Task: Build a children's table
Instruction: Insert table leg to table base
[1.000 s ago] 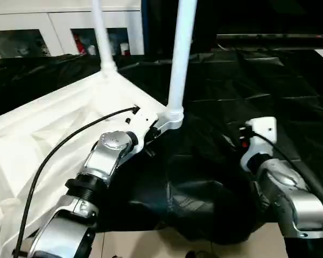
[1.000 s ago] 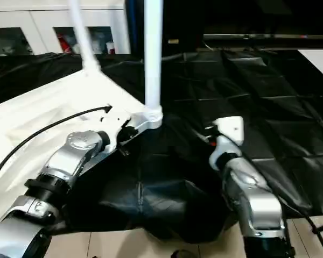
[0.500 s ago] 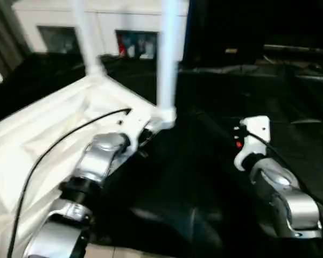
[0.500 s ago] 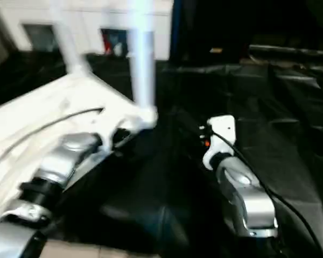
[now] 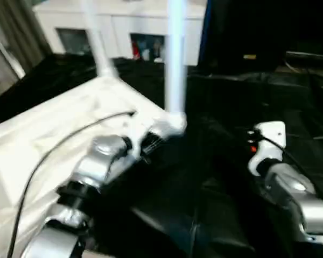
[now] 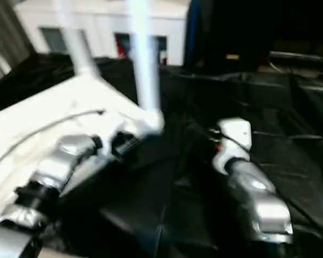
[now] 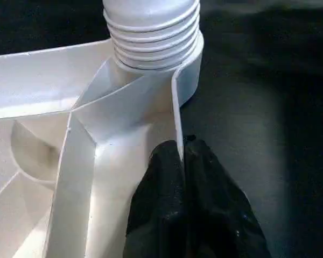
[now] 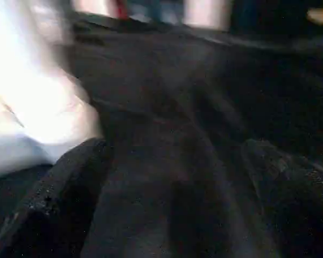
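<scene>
Since the earlier frames the head camera has swung, so the whole scene sits shifted; the white plastic rectangular tabletop [image 5: 54, 134] appears to have slid slightly over the black sheet [image 5: 231, 177], carried by the left arm.

Head views: the tabletop lies ribbed side up on the sheet-covered bench. Two long white tubular legs stand in its corner sockets, the near leg [image 5: 175, 64] at the corner nearest the arms and the far leg [image 5: 99, 48] beyond it. A white cabinet [image 5: 124, 32] stands at the back. The left claw [image 5: 146, 144] is at the tabletop's edge just beside the near leg's socket. The right claw [image 6: 215, 141] hangs over bare sheet, apart from the tabletop.

Left wrist view: the black fingers [image 7: 167, 188] are pressed together on the thin rim wall, just below the ribbed collar of the near leg [image 7: 151, 32].

Right wrist view: the fingers [image 8: 59, 193] stand widely spread, holding nothing, with the tabletop's corner [image 8: 37, 118] near one finger.

Risk: the pinch covers little of the thin rim. A quick pull could slip it off, or drag the sheet and tilt the legs.
</scene>
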You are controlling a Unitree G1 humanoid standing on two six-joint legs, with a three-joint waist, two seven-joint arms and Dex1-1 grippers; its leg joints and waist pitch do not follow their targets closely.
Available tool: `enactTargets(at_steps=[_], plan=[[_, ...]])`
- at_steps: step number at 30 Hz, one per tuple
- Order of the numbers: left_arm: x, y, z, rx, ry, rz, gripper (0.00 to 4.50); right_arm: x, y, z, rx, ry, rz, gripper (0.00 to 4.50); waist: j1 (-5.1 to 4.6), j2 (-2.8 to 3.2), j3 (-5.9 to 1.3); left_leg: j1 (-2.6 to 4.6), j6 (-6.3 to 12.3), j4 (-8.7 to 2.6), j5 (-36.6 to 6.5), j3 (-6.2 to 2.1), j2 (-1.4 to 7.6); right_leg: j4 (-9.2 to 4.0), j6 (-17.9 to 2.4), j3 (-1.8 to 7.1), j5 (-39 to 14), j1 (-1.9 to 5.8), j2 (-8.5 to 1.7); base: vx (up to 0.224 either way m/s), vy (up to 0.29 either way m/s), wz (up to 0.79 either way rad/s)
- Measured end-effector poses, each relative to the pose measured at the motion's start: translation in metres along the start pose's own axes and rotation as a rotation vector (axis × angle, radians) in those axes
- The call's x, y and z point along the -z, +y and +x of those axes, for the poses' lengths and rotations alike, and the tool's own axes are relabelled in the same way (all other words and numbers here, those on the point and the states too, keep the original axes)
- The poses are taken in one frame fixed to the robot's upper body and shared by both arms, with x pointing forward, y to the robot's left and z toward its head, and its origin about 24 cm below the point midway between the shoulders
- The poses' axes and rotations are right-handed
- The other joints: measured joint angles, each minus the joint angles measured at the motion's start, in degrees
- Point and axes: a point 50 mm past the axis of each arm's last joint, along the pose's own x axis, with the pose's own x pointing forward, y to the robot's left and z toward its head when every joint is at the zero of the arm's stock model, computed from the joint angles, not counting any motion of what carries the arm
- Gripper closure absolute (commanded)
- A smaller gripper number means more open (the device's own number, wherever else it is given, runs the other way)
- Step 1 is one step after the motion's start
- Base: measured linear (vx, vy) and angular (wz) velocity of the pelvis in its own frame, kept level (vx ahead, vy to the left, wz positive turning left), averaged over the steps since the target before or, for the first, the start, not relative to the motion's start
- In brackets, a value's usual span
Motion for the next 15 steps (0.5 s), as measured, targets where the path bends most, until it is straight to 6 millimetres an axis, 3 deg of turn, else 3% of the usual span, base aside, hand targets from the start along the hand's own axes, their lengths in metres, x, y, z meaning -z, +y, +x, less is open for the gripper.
enactTargets(at_steps=[3, 7, 12, 15], plan=[[0.001, -0.009, -0.002, 0.138, 0.012, 0.062, 4.50, -0.005, -0.001, -0.004, -0.128, -0.015, -0.017, 0.10, 0.06, -0.10, 0.06, 0.01, 0.49, -0.37, 0.6, 2.01, 0.99, -0.70, -0.5, 0.00, 0.8, 0.28, -0.22, -0.107, 0.019, 0.14], [0.001, -0.013, -0.003, 0.222, 0.017, 0.114, 4.50, -0.007, -0.007, -0.013, -0.247, -0.007, -0.055, 0.10, -0.15, -0.37, 0.21, 0.03, 0.91, -0.53, 0.9, 3.20, 1.04, -0.80, -0.5, 0.20, 1.0, 0.27, -0.79, -0.056, 0.023, 0.05], [-0.002, -0.016, 0.001, 0.273, 0.023, 0.151, 4.50, -0.006, -0.013, -0.028, -0.429, 0.067, -0.134, 0.10, -0.20, -0.48, 0.26, -0.18, 1.54, -0.59, 1.3, 3.49, 0.97, -1.54, -0.1, 0.13, 1.4, 0.36, -1.07, -0.027, 0.017, 0.01], [-0.003, -0.015, 0.002, 0.277, 0.024, 0.158, 4.50, -0.004, -0.015, -0.035, -0.505, 0.111, -0.178, 0.10, -0.28, -0.98, 0.28, -0.20, 1.61, -0.64, 1.4, 3.58, 0.97, -1.67, -0.1, 0.12, 1.4, 0.34, -1.11, 0.000, 0.000, 0.00]])
